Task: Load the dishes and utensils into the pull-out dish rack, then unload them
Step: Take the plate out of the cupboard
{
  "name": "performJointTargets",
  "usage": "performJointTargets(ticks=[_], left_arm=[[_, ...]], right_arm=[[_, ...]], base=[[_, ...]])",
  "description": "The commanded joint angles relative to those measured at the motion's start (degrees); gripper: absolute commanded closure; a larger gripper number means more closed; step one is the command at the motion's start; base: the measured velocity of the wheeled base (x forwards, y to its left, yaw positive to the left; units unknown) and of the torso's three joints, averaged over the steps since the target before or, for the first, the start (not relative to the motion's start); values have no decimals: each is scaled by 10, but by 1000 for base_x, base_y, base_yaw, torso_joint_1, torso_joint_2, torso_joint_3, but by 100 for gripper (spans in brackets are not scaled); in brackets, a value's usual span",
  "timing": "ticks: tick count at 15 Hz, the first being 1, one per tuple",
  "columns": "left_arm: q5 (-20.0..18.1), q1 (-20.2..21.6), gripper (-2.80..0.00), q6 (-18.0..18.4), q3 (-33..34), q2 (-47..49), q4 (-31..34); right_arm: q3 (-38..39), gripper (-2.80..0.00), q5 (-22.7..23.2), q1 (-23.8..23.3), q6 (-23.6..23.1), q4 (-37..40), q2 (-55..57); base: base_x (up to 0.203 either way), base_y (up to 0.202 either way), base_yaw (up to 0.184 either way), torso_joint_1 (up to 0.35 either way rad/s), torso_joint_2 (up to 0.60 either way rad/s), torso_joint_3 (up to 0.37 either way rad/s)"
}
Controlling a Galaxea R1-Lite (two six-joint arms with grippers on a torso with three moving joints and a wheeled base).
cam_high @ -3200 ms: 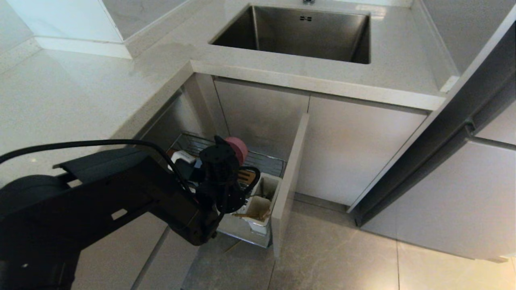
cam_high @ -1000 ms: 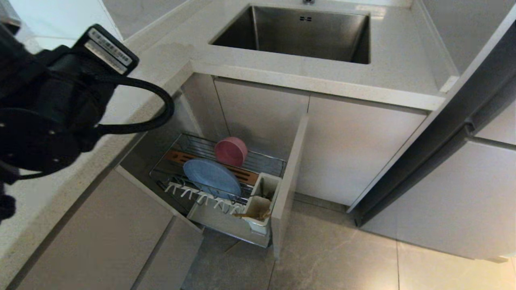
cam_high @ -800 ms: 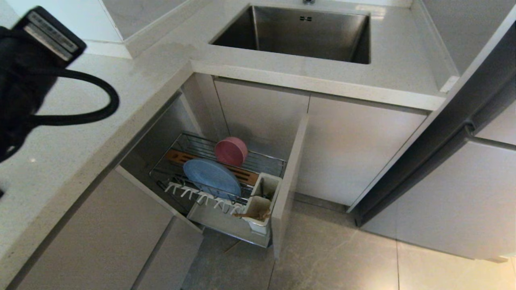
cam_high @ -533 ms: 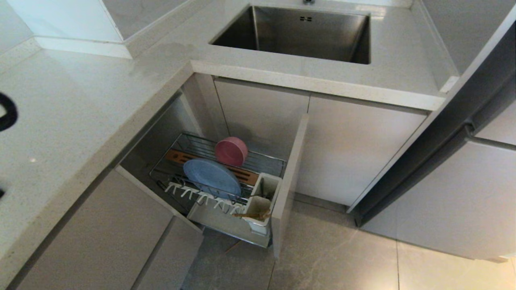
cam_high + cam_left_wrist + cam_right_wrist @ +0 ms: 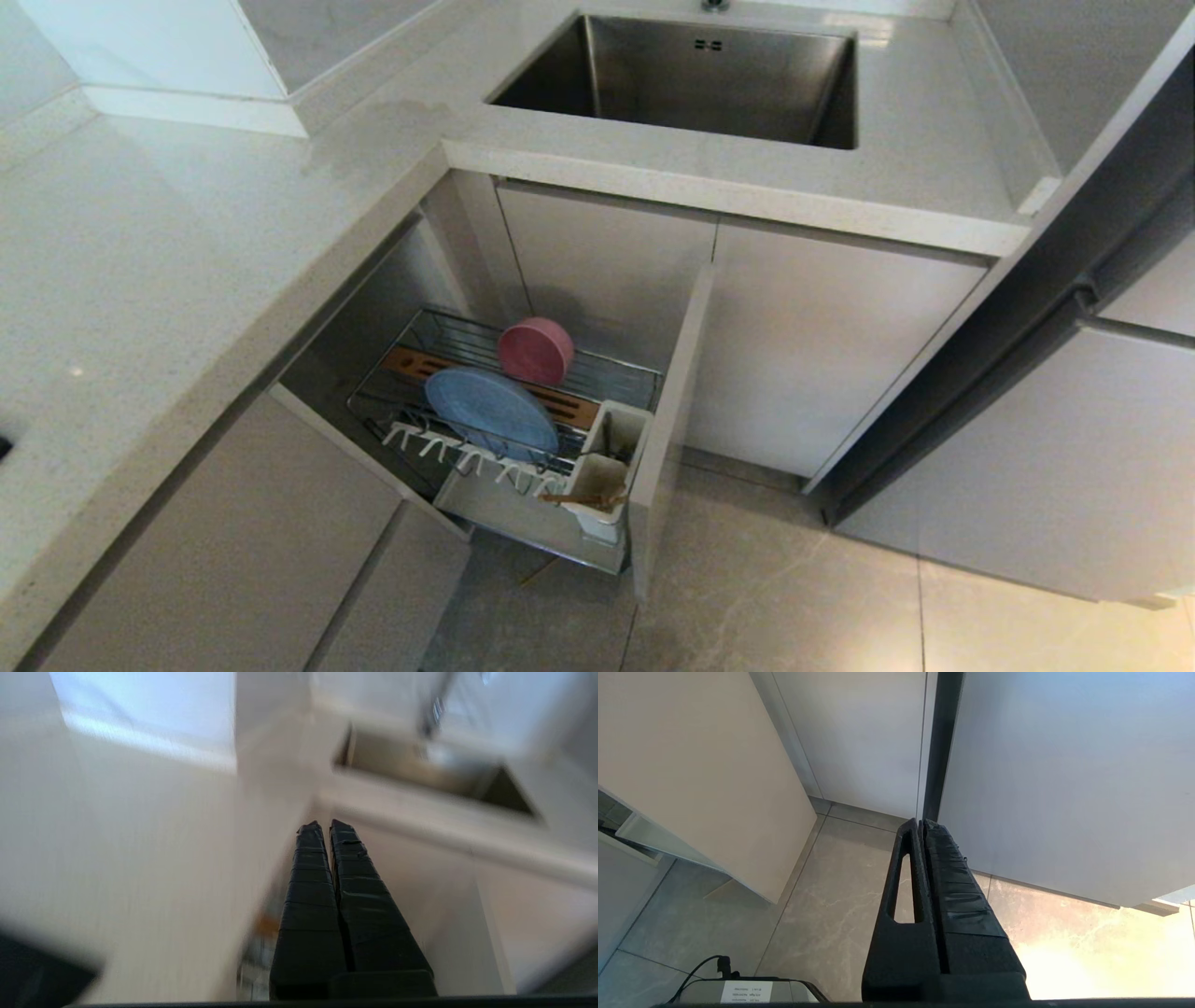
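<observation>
You had the round light-blue plate (image 5: 491,413) and pink bowl (image 5: 535,351) standing in the chrome wire pull-out rack (image 5: 616,373), plate nearer its front edge; left gripper (image 5: 325,826) and right gripper (image 5: 922,823) were pressed together, empty.

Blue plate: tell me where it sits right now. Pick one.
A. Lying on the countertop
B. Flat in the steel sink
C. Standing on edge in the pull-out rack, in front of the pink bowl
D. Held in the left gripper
C. The blue plate stands on edge in the pull-out rack, with the pink bowl behind it; the sink holds no plate, and the left gripper is shut on nothing.
</observation>
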Motion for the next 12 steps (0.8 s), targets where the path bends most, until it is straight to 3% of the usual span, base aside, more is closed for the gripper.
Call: performJointTargets(ticks=[1,3,8,12], left_arm=[[-14,13,0,-1,40,-110,37],[-34,32,0,-1,102,-172,87],[-69,45,0,1,223,-271,129],[-63,45,0,4,281,-291,155]], right_arm=[[5,0,0,0,0,0,0],[5,0,0,0,0,0,0],[4,0,0,0,0,0,0],[4,0,0,0,0,0,0]], base=[[0,0,0,0,0,0],[0,0,0,0,0,0],[0,0,0,0,0,0],[0,0,0,0,0,0]])
